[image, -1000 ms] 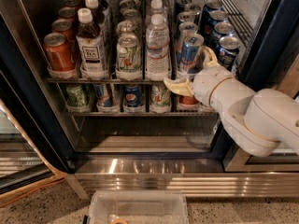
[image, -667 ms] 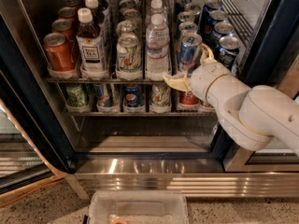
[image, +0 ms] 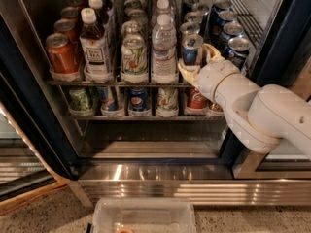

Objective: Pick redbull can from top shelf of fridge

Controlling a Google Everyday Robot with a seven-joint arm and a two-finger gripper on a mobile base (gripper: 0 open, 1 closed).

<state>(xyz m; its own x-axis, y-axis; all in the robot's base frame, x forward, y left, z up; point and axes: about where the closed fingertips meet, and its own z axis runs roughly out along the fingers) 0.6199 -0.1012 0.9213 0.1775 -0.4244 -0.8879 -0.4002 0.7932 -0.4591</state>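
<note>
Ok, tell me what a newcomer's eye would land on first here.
The bulky white arm on the right reaches into the open fridge, with its hand at the redbull can at the front of the top shelf. Next come the packed rows of drinks, with an orange-red can at the shelf's left end.

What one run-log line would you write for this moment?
stage: grasp approach | gripper: at redbull can | can: upright, front of top shelf, fridge | lift: not yet
</note>
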